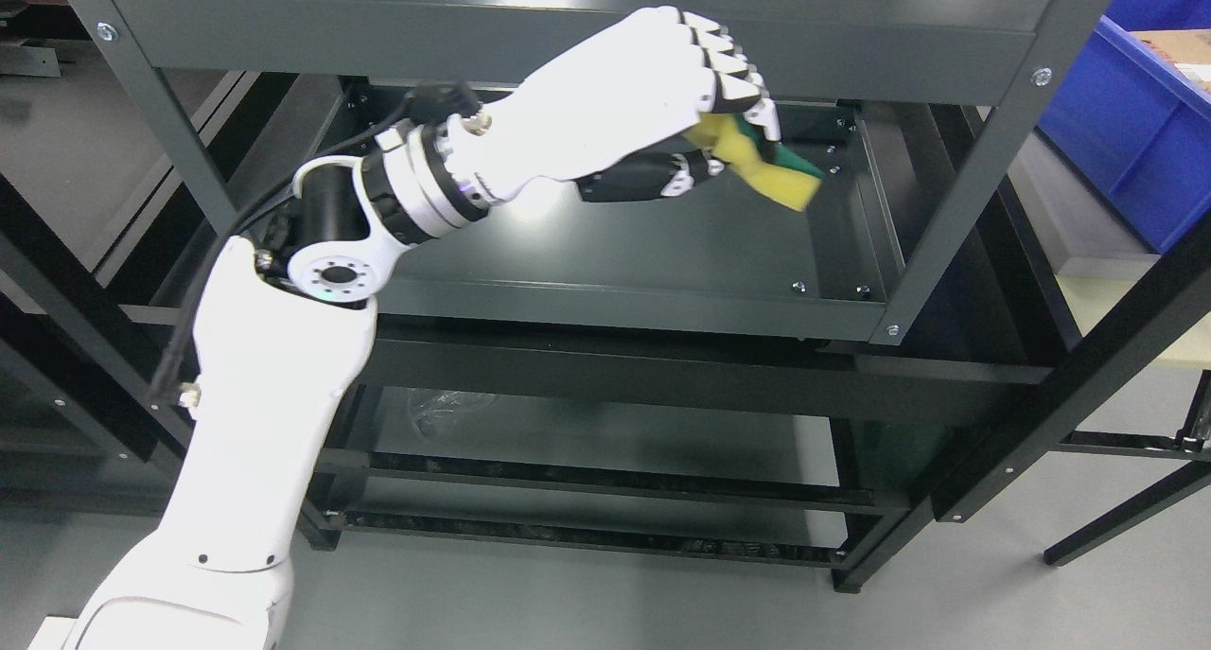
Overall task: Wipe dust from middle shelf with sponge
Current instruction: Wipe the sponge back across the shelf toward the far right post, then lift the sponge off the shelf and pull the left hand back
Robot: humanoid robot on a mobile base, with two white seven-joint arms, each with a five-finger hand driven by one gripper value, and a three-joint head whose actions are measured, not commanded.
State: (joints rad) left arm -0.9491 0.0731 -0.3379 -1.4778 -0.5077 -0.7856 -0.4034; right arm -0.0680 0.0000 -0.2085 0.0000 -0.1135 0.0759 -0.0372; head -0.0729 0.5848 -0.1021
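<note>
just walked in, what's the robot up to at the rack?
The left hand is gripping a yellow and green sponge and has reached into the dark metal rack, over the right part of the middle shelf. The sponge is bent in the grip and pokes out below the fingers; whether it touches the shelf surface cannot be told from this view. The right arm is out of view. A blue bin sits off to the right.

The left hand [653,92] covers the upper part of the sponge [766,172]. The blue bin [1126,111] is cut off at the right edge.
</note>
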